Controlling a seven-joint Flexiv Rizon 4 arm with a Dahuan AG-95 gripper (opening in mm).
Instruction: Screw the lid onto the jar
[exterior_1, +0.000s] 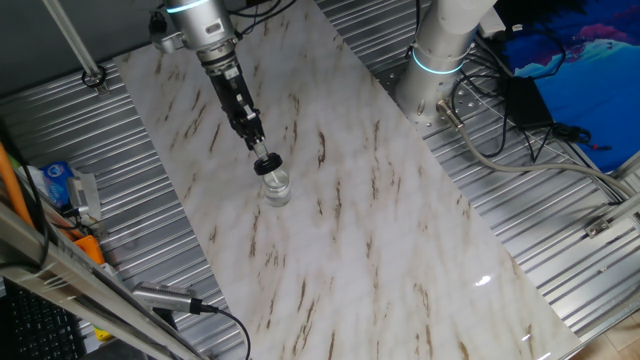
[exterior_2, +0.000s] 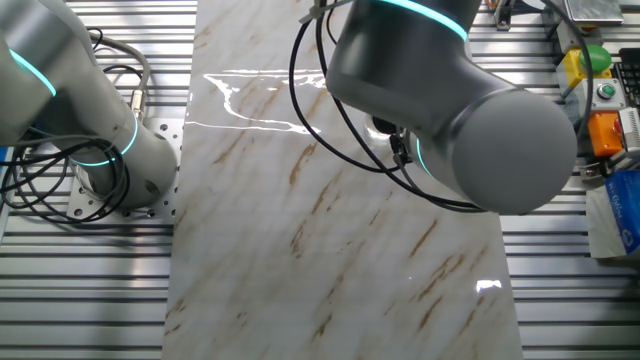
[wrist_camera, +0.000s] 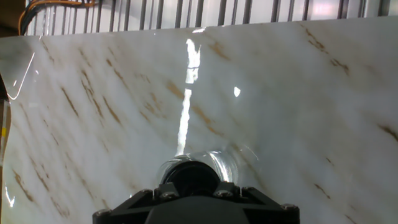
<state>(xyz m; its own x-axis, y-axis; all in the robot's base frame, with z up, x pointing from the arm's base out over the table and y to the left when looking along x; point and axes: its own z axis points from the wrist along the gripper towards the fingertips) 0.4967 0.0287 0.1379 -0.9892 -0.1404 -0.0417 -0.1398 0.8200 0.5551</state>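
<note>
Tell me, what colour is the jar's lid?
Black. The lid shows best in one fixed view, atop the clear jar.

In the other fixed view, we see the arm (exterior_2: 450, 110) hide most of the gripper, lid and jar. In the hand view, the gripper (wrist_camera: 196, 202) body covers the near side of the lid (wrist_camera: 193, 176) and most of the jar (wrist_camera: 221, 163); we cannot see the fingertips, and the bottom edge cuts the body off.

You see a marble-patterned desk (exterior_1: 400, 220) on ribbed metal decking (exterior_1: 150, 170), glare streaking its surface, black cables (exterior_2: 40, 180) coiled alongside.
</note>
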